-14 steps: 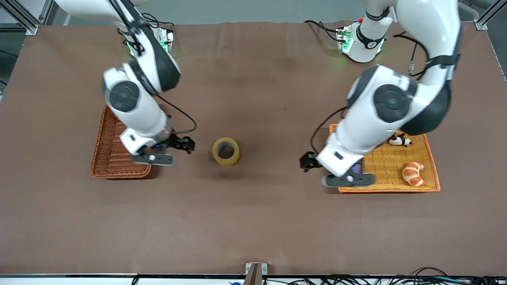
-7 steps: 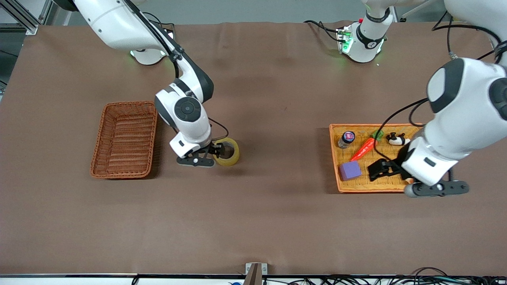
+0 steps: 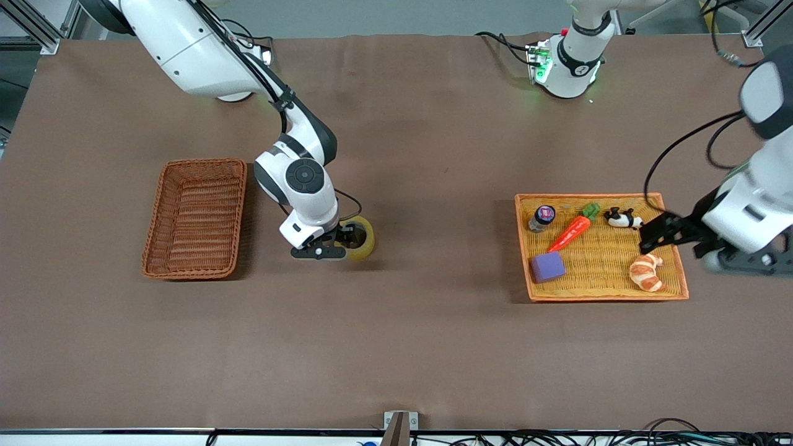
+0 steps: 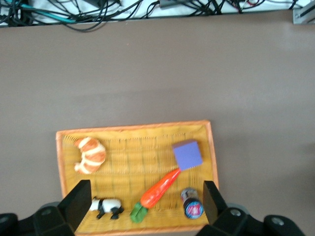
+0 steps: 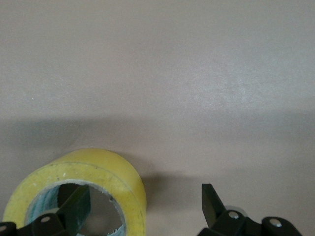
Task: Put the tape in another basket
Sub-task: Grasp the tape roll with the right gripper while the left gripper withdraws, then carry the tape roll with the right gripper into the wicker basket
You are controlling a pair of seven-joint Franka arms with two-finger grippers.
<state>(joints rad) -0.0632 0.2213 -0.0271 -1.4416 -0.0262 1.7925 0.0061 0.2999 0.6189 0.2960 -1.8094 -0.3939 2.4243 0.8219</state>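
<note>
A brown cloth covers the table [image 3: 396, 347], with the arm bases along its top edge and cables past its front edge. The tape [image 3: 364, 238] stands flat near the middle of the table, between the basket [image 3: 195, 218] at the right arm's end and the yellow tray [image 3: 604, 296] at the left arm's end, closer to the basket.

The right gripper [image 3: 342, 236] is down at the tape with its jaws spread. In the right wrist view one finger [image 5: 76, 206] sits inside the roll's core and the other [image 5: 210, 201] stands outside its wall, so the wall lies between them, not yet pinched.

The basket holds nothing. The tray carries a small jar [image 3: 543, 217], a carrot [image 3: 573, 229], a panda figure [image 3: 622, 218], a purple cube [image 3: 547, 267] and a croissant [image 3: 645, 272].

The left gripper [image 3: 661, 232] hangs over the tray's edge toward the left arm's end of the table, above the croissant, jaws wide apart and holding nothing.
</note>
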